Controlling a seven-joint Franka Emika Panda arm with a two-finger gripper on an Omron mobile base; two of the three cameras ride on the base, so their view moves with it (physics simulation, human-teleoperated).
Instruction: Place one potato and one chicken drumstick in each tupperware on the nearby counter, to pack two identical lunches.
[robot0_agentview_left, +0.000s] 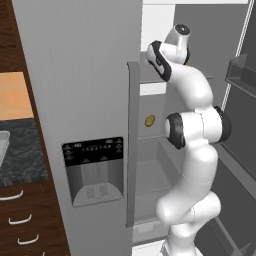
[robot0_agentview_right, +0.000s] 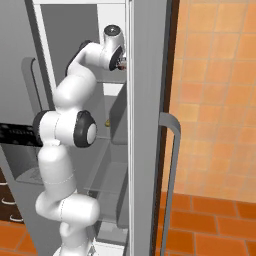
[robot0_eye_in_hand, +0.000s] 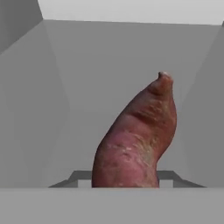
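Refrigerator interior is seen in the left base view past a closed grey steel door (robot0_agentview_left: 75, 75) with a dark dispenser panel (robot0_agentview_left: 93, 170). The white robot arm (robot0_agentview_left: 192, 150) is raised into the open compartment, its wrist bent towards the upper shelves. The small oval yellowish-olive potato (robot0_agentview_left: 149, 120) is seen on a middle shelf, just left of the arm's elbow and apart from it. At the far left, the dark speckled stone counter (robot0_agentview_left: 22, 155) is seen over brown wooden drawers (robot0_agentview_left: 25, 220), and the rim of a pale grey-white tupperware tray (robot0_agentview_left: 3, 145) is cut off by the picture's edge.

In the right base view, the two-finger gripper (robot0_agentview_right: 121, 62) is reached in at an upper shelf and is half hidden by the edge of the open grey door (robot0_agentview_right: 147, 125). The potato shows as a small yellowish spot lower down.

In the hand view, a reddish-brown tapered lump (robot0_eye_in_hand: 138, 140) is seen close ahead, its thin end up, before grey walls. Whether the fingers are clenched or released cannot be told.
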